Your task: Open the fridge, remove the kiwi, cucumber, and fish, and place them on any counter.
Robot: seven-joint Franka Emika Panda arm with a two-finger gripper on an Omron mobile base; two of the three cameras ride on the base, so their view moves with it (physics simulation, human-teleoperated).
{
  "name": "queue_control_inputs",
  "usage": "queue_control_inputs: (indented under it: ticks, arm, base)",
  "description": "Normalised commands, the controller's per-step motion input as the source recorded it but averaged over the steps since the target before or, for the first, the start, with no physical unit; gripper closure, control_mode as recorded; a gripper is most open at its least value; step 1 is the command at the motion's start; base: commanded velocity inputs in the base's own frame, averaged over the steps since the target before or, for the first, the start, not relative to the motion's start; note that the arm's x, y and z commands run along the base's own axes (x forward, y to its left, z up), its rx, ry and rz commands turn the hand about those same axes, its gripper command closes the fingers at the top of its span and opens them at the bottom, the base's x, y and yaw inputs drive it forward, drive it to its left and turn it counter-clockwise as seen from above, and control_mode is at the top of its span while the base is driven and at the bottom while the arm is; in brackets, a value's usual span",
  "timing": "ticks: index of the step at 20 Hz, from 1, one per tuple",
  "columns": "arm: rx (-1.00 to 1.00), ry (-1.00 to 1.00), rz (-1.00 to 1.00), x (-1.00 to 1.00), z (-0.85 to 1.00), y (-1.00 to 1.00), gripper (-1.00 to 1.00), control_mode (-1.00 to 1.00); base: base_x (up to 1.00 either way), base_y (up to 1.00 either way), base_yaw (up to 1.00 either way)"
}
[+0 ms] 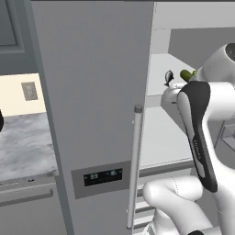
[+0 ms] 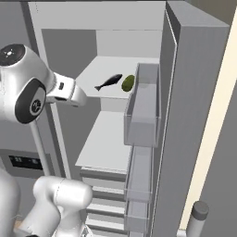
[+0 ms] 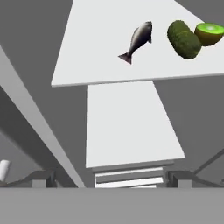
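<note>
The fridge (image 1: 92,92) stands with its right door (image 2: 194,115) swung open and its left door shut. On an upper white shelf (image 3: 96,52) lie the dark grey fish (image 3: 139,40), the stubby dark green cucumber (image 3: 183,39) and, touching it, a cut kiwi (image 3: 209,33). The fish (image 2: 109,82) lies near the shelf's middle, the cucumber right of it; both also show past my arm, fish (image 1: 169,77) and cucumber (image 1: 186,75). My gripper (image 3: 111,179) is open and empty, held in front of the fridge opening, short of and about level with that shelf.
A lower white shelf (image 3: 127,127) and drawers sit beneath. Clear door bins (image 2: 141,106) hang on the open door close to the shelf's right edge. The shut door carries a long bar handle (image 1: 136,165) and a dark display (image 1: 103,176). The marbled counter (image 1: 23,142) lies left of the fridge.
</note>
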Motion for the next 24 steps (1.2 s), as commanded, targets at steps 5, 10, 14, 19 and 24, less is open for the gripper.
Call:
queue_control_inputs:
  ticks: [5, 10, 14, 19, 24]
  arm:
    - [0.01, -0.03, -0.12, 0.00, 0.00, -0.29, -1.00, -1.00]
    - [0.03, 0.00, -0.03, 0.10, 0.00, -0.10, -1.00, -1.00]
    - [0.00, 0.00, -0.04, 0.35, 0.00, -0.15, -1.00, -1.00]
    - [0.00, 0.00, -0.10, 0.50, -0.01, -0.32, -1.00, -1.00]
    - [0.00, 0.00, -0.11, 0.51, -0.07, -0.37, -1.00, -1.00]
  base:
    - [0.00, 0.00, 0.00]
    - [0.00, 0.00, 0.00]
    - [0.00, 0.00, 0.00]
    - [0.00, 0.00, 0.00]
    - [0.00, 0.00, 0.00]
